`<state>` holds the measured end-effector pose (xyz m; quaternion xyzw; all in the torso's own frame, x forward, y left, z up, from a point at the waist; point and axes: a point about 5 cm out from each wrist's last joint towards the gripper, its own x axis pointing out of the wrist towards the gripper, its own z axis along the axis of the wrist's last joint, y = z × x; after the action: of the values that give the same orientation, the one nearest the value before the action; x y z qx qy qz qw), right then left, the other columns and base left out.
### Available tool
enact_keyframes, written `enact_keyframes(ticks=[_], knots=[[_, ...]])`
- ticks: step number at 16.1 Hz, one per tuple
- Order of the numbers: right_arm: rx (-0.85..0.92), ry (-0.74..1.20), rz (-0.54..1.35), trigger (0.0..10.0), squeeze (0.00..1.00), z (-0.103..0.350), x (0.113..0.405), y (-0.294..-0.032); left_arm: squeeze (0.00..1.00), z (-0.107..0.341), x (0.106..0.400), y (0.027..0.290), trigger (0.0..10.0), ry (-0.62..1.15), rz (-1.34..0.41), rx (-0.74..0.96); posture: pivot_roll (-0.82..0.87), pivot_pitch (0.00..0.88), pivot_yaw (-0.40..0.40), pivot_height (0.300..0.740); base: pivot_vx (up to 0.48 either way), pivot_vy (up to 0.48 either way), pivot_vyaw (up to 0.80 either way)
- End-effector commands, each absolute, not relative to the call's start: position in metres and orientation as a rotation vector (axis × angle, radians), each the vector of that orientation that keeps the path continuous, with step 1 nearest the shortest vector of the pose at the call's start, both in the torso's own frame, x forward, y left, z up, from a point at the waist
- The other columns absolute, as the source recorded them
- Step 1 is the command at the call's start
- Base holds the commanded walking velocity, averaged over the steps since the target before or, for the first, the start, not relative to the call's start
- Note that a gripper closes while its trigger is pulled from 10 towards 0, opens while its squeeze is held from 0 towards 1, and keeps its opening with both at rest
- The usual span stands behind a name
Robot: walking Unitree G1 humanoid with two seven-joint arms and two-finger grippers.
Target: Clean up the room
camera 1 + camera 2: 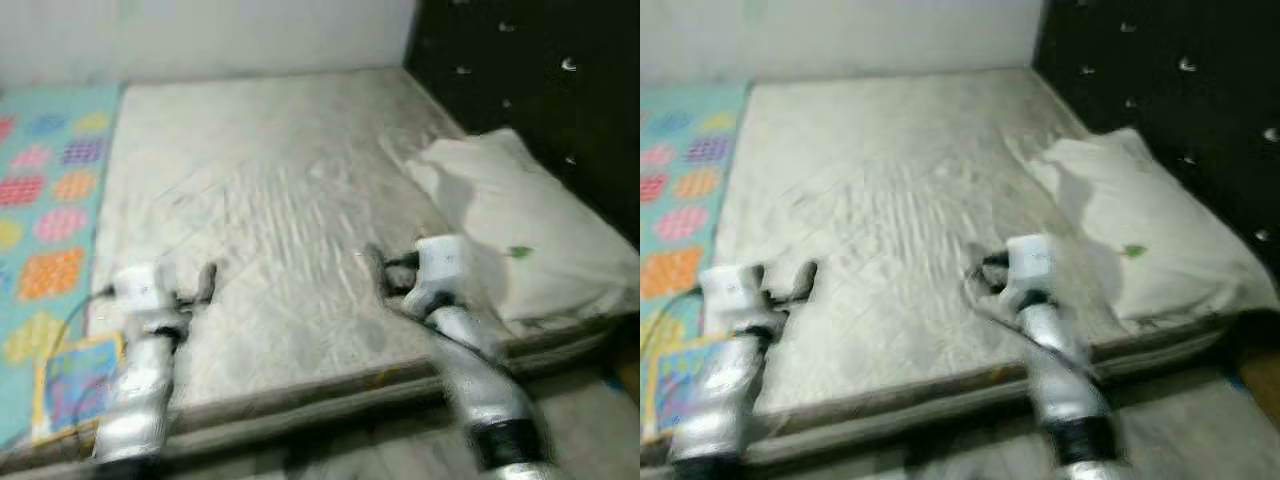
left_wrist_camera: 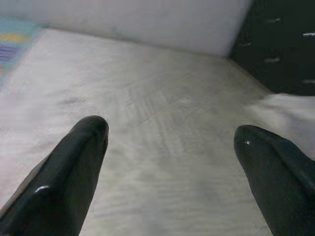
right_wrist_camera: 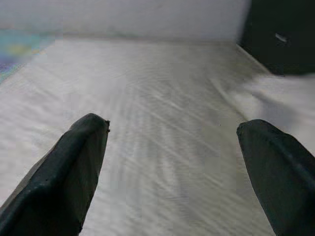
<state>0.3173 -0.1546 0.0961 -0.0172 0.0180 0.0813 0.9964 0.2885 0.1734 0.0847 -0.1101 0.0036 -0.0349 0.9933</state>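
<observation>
Here the head views are blurred, so fine detail on the bed [image 1: 270, 220] is hard to make out, and a small green speck [image 1: 520, 252] on the pillow [image 1: 520, 230] cannot be identified. Both silver arms are cut off at the near edge of the picture.

The left hand [image 1: 190, 290] reaches out over the near left part of the mattress, its two black fingers [image 2: 74, 167] spread wide apart and holding nothing. The right hand [image 1: 378, 272] stretches over the near middle of the mattress, just left of the pillow, its fingers [image 3: 69, 167] likewise spread and empty.

The mattress is a pale grey, quilted surface with shallow creases, bare of bedding. The cream pillow lies rumpled at the right side, against a dark tufted headboard [image 1: 520, 70] with shiny buttons. On the left side of the bed runs a turquoise play mat [image 1: 45, 200] printed with coloured patches, and a flat, colourful square item [image 1: 75, 385] lies on it near the bed's near left corner. A white wall [image 1: 200, 35] closes the far side.
</observation>
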Motion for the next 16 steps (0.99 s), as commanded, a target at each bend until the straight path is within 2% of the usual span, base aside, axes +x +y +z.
enact_keyframes(ticks=[1, 5, 16], knots=[[-0.015, 0.012, 0.190, 10.0, 0.00, 0.1023, 0.3198, -0.1426, 0.00, 0.0812, 0.2843, 0.1873, 10.0, 0.027, -0.030, -0.186, -0.10, 0.088, -0.034, 0.740, 0.000, 0.000, 0.00], [-0.019, 0.011, 0.194, 10.0, 0.00, 0.1026, 0.3197, -0.1421, 0.00, 0.0804, 0.2849, 0.1879, 10.0, 0.033, -0.021, -0.206, -0.10, 0.088, -0.035, 0.740, 0.000, 0.000, 0.00], [-0.032, 0.004, 0.213, 10.0, 0.00, 0.1038, 0.3189, -0.1406, 0.00, 0.0803, 0.2845, 0.1862, 10.0, 0.038, -0.017, -0.213, -0.10, 0.087, -0.039, 0.740, 0.000, 0.390, 0.00]])
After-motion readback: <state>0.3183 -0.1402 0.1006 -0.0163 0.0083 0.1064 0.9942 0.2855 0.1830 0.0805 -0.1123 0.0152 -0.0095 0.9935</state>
